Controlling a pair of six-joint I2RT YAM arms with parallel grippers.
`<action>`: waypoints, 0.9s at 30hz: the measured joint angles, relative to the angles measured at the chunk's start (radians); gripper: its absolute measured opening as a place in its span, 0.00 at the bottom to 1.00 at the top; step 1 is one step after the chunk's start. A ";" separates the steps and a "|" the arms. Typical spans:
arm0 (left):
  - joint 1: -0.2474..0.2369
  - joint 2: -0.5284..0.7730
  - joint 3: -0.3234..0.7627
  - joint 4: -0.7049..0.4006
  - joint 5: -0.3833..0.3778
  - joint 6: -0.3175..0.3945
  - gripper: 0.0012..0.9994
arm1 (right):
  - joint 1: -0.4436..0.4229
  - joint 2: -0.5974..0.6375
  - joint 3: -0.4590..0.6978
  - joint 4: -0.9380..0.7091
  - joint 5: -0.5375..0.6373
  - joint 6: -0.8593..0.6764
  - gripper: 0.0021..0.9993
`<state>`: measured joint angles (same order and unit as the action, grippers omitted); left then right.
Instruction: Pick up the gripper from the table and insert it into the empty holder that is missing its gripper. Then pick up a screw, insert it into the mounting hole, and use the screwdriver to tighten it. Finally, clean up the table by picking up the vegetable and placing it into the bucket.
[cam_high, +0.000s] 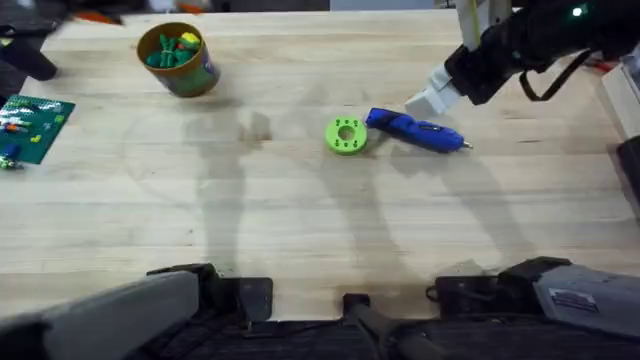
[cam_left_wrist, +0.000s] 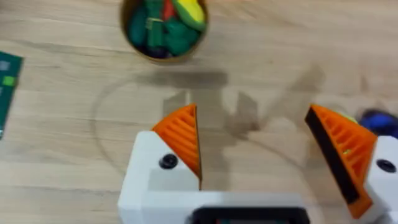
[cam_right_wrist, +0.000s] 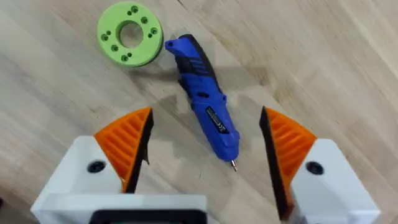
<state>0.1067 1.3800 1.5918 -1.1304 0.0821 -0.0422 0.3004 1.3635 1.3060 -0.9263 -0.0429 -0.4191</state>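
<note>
The right gripper (cam_right_wrist: 205, 146), wide open and empty, hangs above the slim blue pen-shaped screwdriver (cam_right_wrist: 204, 101) lying flat; closing off-centre could roll it toward the lime-green holed disc (cam_right_wrist: 130, 34) beyond its butt.

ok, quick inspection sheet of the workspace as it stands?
Surface: wooden table.
Job's things: screwdriver lying flat beside the green disc; bucket upright, holding green, red and yellow pieces.
Clutter: green circuit board at the table's left edge.
Grippers: right gripper above the screwdriver, jaws open; left gripper open, holding nothing.
Cables: dark cable along the right arm.
Surroundings: dark equipment along the near edge, a box at the right edge.
</note>
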 joint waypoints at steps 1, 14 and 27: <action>-0.036 -0.018 -0.032 0.001 -0.009 -0.008 0.99 | 0.000 0.000 0.000 -0.001 0.000 0.000 0.98; -0.351 -0.179 -0.430 0.048 -0.057 -0.109 0.99 | 0.000 0.000 0.000 -0.065 0.000 0.000 0.98; -0.355 -0.179 -0.430 0.064 -0.061 -0.116 0.99 | 0.000 0.000 0.000 -0.066 0.000 0.000 0.98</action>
<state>-0.2481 1.2011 1.1618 -1.0664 0.0208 -0.1585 0.3004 1.3632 1.3060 -0.9921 -0.0429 -0.4192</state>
